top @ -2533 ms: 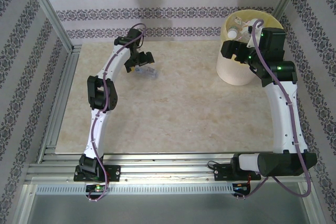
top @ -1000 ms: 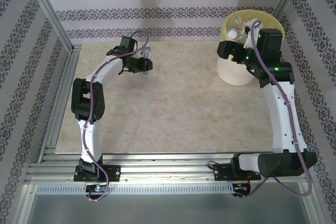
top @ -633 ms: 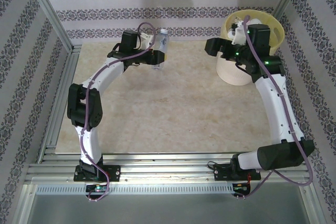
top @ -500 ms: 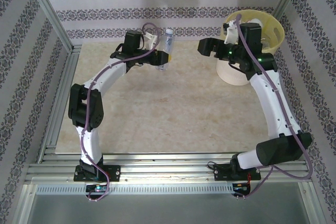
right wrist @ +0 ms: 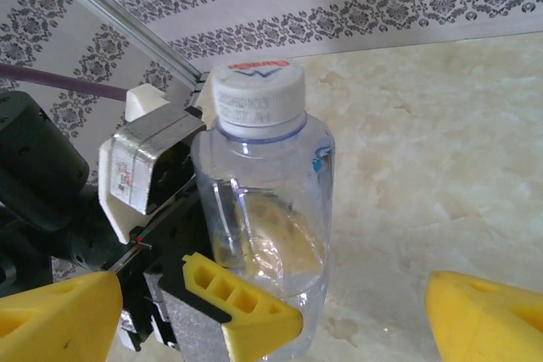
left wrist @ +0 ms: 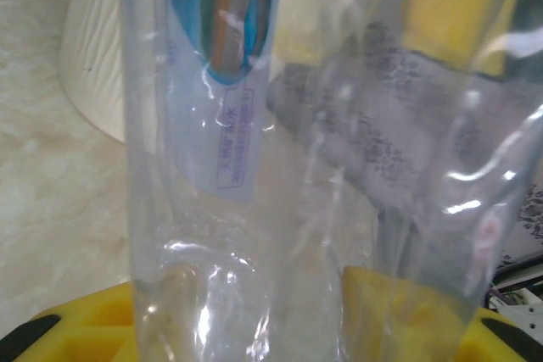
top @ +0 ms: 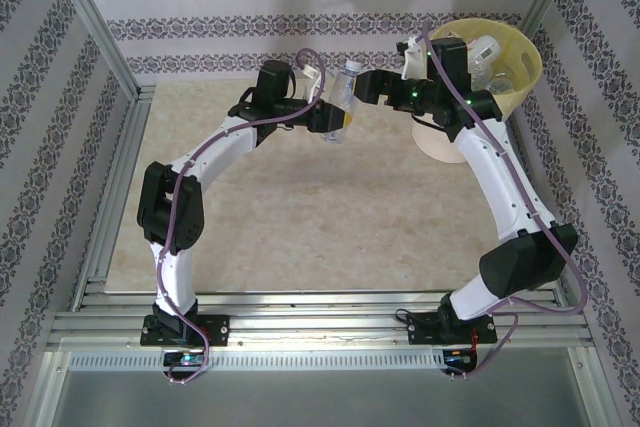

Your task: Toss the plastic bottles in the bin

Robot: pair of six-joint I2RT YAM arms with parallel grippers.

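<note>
The left arm reaches across the worktop [top: 300, 217] toward 2 o'clock in the overhead view. The left fingers [top: 340, 119] are clenched on the lower body of a clear plastic bottle [top: 344, 85], which is held clear of the surface, roughly upright, with its cap end pointing to 12 o'clock. In the left wrist view the bottle's transparent wall and blue-and-orange label lie directly in front of the lens, with a yellow finger on each side at the bottom edge. The right fingers [top: 374, 87] stand just beside the bottle at its 3 o'clock side, spread wide and released. In the right wrist view they appear at the two lower corners with the bottle between and ahead of them; contact cannot be confirmed. That view shows the bottle's white cap [right wrist: 257, 91] with red print. The bin [top: 440, 139] stands at 1 o'clock on the worktop, behind the right arm, with other bottles [top: 485, 51] visible inside it.
</note>
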